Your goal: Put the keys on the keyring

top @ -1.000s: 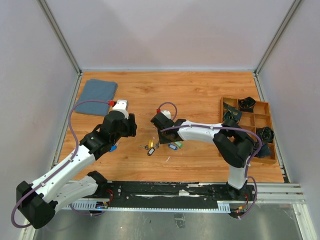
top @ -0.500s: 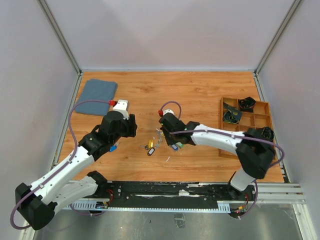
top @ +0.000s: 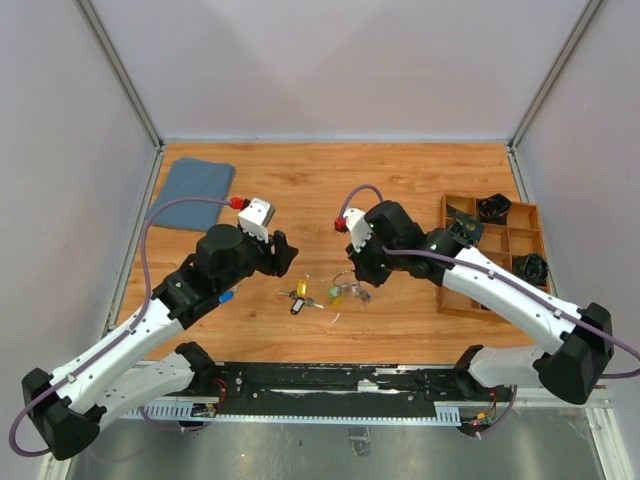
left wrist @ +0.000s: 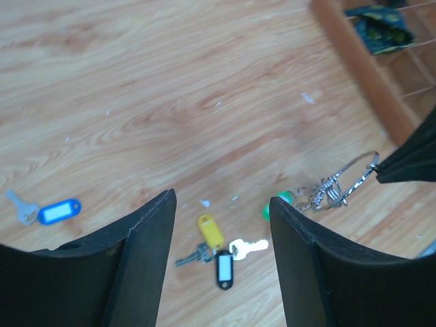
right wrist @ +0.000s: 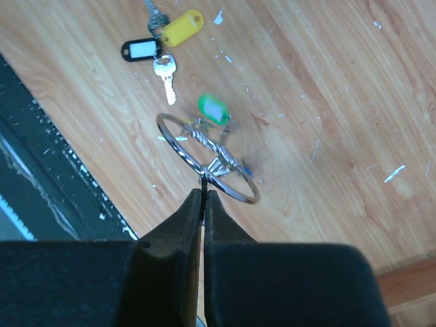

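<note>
At far right, wooden tray (top: 524,215) with dark bundles (top: 493,207) (several compartments), right hand (right wrist: 204,194) pinching keyring (right wrist: 182,151), left hand (left wrist: 221,204) released.

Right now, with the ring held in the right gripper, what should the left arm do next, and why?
Probably lower the left gripper onto the yellow-tagged key and close on it. Its jaws stand open above that loose key, while the right gripper holds the keyring lifted, a green-tagged key already hanging on it.
</note>
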### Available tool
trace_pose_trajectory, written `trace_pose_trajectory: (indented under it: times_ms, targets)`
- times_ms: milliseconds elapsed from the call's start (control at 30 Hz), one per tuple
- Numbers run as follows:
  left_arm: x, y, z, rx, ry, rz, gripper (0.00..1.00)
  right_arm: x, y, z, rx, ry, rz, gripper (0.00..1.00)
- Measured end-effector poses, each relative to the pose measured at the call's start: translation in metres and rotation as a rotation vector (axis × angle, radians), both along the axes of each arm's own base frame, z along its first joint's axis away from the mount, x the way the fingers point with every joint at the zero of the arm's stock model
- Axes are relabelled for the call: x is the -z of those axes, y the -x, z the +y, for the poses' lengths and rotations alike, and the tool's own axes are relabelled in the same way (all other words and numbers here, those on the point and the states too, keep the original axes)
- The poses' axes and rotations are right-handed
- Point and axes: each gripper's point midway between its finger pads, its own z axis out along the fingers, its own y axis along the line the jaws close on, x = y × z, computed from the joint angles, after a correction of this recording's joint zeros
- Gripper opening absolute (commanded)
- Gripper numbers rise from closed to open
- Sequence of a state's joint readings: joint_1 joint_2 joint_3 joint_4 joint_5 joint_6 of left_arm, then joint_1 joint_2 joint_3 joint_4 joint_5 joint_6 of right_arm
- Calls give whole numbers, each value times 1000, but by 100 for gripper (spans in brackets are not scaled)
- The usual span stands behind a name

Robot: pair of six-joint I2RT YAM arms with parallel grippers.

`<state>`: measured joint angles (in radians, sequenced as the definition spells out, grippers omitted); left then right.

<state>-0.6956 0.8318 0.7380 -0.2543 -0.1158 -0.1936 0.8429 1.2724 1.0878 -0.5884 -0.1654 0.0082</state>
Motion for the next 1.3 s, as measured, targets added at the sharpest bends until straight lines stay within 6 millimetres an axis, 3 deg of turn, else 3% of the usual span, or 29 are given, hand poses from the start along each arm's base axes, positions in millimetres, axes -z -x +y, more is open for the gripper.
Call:
trace_pose_trajectory:
  times_ms: [300,567,767,1033,1300]
  targets:
    - [-60,30,-53,222,77,-183,69,-63,16,-25,-67,-57,112,1]
    - [-96,62,-100,378,51,-340,70,-103,38,-28,-115,-134,215,1]
    - [-103,77,-127,447,26,-402,71,-115,46,-28,-109,-155,250,1]
    - [-88,95,-161,516,-77,-451,75,-126,49,-29,-66,-172,273,1]
    - [-75,97,-168,502,-155,-478,75,-127,51,-31,-29,-171,297,1]
